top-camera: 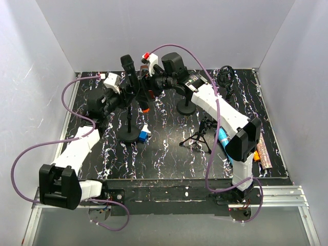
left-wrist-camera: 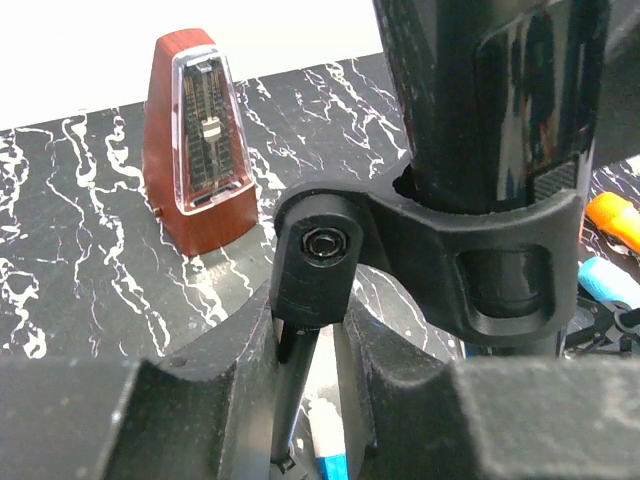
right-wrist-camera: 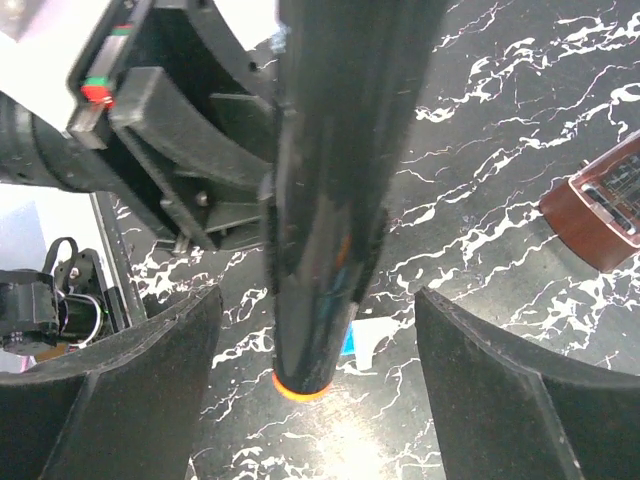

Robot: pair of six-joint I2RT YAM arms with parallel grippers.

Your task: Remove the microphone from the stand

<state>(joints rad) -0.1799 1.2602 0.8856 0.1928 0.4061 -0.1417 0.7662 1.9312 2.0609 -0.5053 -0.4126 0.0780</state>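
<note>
The black microphone (top-camera: 129, 65) sits upright in the clip of a thin stand (top-camera: 131, 134) with a round base. In the left wrist view its body (left-wrist-camera: 480, 100) is held in the black clip (left-wrist-camera: 500, 270). My left gripper (left-wrist-camera: 310, 330) is shut on the clip's pivot block (left-wrist-camera: 315, 250) at the top of the pole; it also shows in the top view (top-camera: 124, 97). My right gripper (right-wrist-camera: 318, 300) is open with its fingers (right-wrist-camera: 130, 380) either side of the microphone's lower body (right-wrist-camera: 330, 200), apart from it. The microphone's end has an orange ring (right-wrist-camera: 300, 390).
A red-brown metronome (left-wrist-camera: 195, 140) stands behind the stand, also in the right wrist view (right-wrist-camera: 600, 210). A blue and white block (top-camera: 144, 134) lies by the stand's base. A small tripod (top-camera: 199, 136), a second round base (top-camera: 186, 108) and a blue item (top-camera: 223, 138) lie to the right.
</note>
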